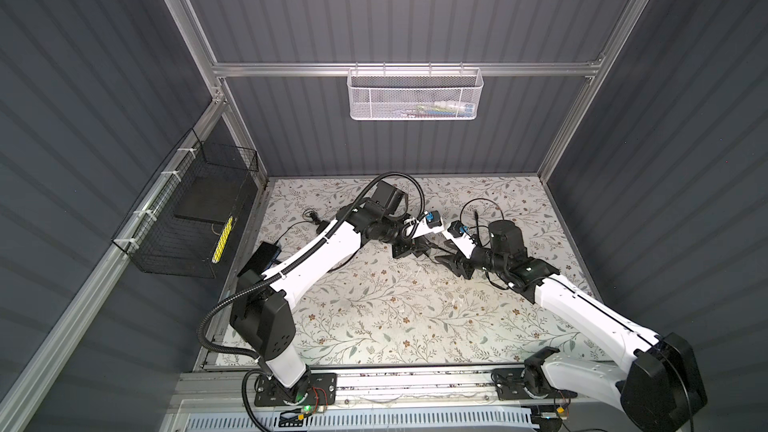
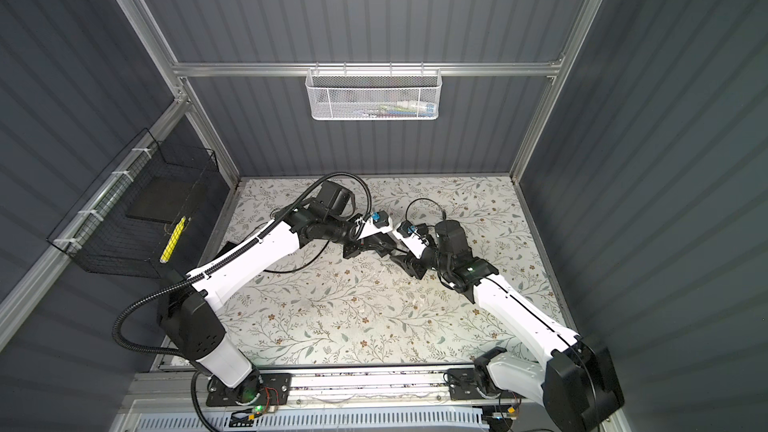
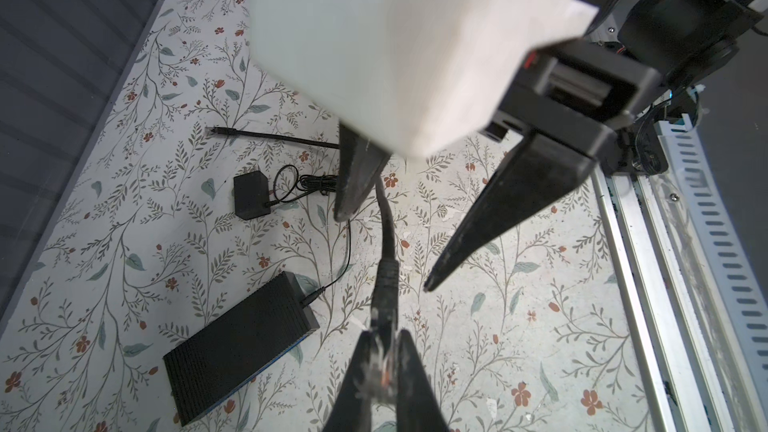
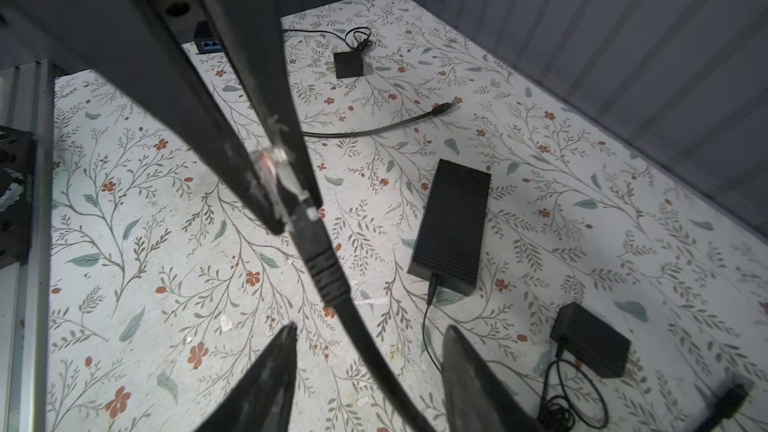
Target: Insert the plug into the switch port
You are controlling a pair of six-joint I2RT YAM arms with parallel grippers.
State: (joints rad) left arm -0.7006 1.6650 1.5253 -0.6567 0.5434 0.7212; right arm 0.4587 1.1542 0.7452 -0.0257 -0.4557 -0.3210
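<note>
The left gripper [image 3: 384, 332] pinches the clear plug [image 3: 380, 367] between its fingers, held in the air near the switch [image 3: 241, 347] but well apart from it. The grip sits on the plug's head, so the rubber boot and the flat black cable [image 3: 388, 234] run out past the fingertips. The plug's nose therefore points back into the gripper, which I judge is the wrong way round for pushing it into a port.

That seems to be why the right gripper [image 4: 370, 328] faces it tip to tip with its fingers spread. The cable passes between them, untouched as far as I can tell, and the gripper looks placed to take the boot from behind.

The switch lies flat on the flowered table [image 3: 519, 326], with a power lead in one short end. Its ports do not show. The power adapter [image 3: 249, 195] lies just beyond the switch. A second box [image 4: 208, 43], showing a blue socket face, sits far beyond the switch.
</note>
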